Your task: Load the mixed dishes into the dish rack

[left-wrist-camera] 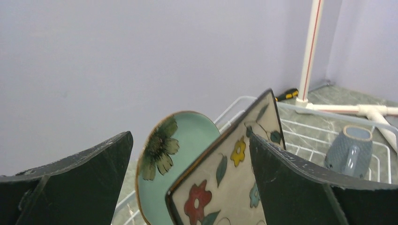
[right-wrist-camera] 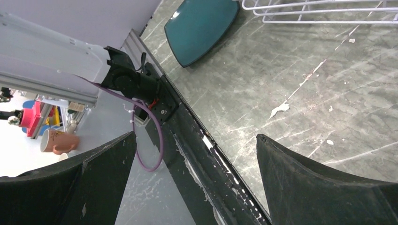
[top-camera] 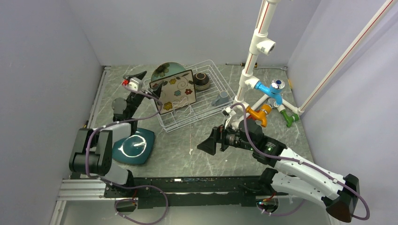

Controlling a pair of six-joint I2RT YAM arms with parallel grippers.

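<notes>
The white wire dish rack (top-camera: 213, 110) stands at the back middle. In it the pale green round plate (top-camera: 166, 70) and the cream floral square plate (top-camera: 174, 91) stand on edge, with the brown bowl (top-camera: 202, 80) and the grey mug (top-camera: 220, 98) beside them. The dark teal square plate (top-camera: 136, 146) lies on the table at front left. My left gripper (top-camera: 136, 75) is open at the rack's left end. In the left wrist view (left-wrist-camera: 188, 136) it faces the cream plate (left-wrist-camera: 220, 187) and the green plate (left-wrist-camera: 187, 140). My right gripper (top-camera: 208, 140) is open and empty over the table.
A white pipe stand with blue, orange and green fittings (top-camera: 267, 93) stands right of the rack. A screwdriver (top-camera: 234, 64) lies by the back wall. Purple-grey walls close in on three sides. A metal rail (right-wrist-camera: 197, 136) runs along the near table edge.
</notes>
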